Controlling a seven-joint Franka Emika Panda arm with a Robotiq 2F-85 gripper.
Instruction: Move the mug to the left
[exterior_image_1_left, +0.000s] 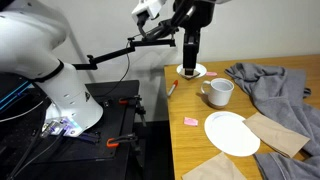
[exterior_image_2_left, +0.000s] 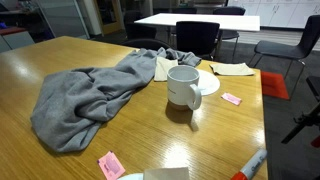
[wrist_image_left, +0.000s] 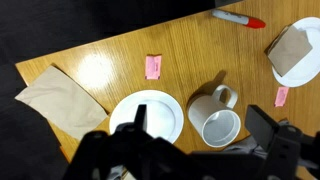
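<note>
Looming blurred and cropped, the gripper (wrist_image_left: 197, 114) spreads wide over the mug (wrist_image_left: 218, 122).

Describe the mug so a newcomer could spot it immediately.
On the wooden table, look beside the crumpled grey cloth. The mug stands upright there, near the flat white plate; it is the only tall white cylinder with a side handle.

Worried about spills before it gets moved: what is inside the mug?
In the wrist view the mug shows a bare pale interior, with no liquid or object visible. In an exterior view its wall hides the inside.
</note>
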